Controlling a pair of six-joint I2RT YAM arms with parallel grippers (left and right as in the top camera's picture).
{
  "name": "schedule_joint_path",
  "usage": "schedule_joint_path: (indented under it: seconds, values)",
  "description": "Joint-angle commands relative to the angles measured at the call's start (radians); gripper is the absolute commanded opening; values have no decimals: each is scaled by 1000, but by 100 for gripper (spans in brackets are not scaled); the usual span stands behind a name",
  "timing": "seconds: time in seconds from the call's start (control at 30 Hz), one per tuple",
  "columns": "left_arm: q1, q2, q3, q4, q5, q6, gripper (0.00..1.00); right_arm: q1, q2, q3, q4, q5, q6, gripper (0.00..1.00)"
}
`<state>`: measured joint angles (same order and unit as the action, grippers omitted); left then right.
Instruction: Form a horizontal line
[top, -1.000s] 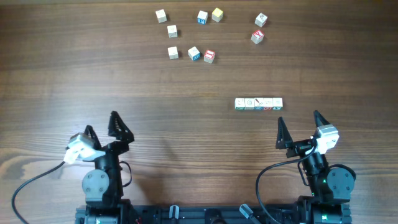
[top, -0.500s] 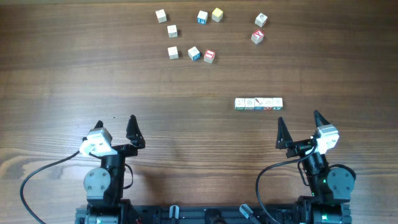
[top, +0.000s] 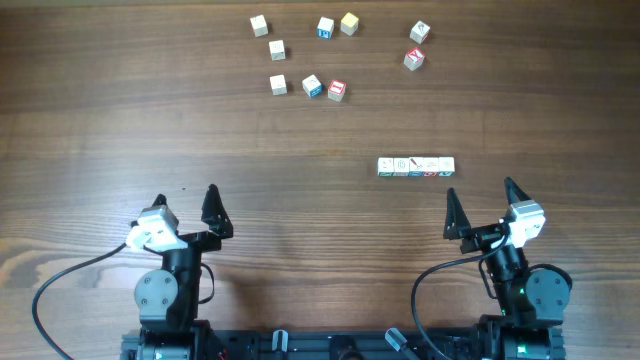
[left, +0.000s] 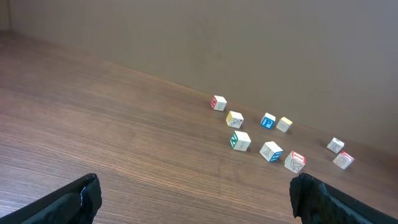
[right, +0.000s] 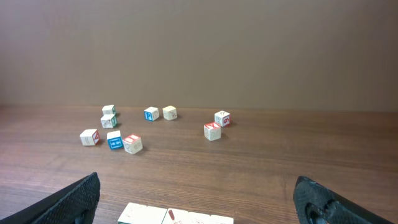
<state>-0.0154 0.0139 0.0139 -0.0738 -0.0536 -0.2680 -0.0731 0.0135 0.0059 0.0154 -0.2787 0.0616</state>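
The horizontal line (top: 416, 166) appears complete — leave it untouched; left tool (top: 185, 193) and right tool (top: 479, 186), jaws apart and empty, park clear.

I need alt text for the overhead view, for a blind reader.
Five small wooden cubes touch in a horizontal line on a wooden table, nine loose cubes scattered beyond. The left claw and right claw stand open, empty.

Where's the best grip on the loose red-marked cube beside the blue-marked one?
Come straight down from above and pinch the red-marked cube across its near and far faces. Its blue-marked neighbour sits close on the left, leaving little room for a jaw there; the near and far sides look clear.
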Motion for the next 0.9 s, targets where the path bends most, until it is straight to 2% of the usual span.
schedule_joint_path:
  seconds: [0.0,0.87]
  values:
    - [-48,-10,-8,5,1,-9,100,4,-9,-1,5,17,-2,100]
    - [-63,-10,-8,5,1,-9,100,4,-9,-1,6,17,-2,100]
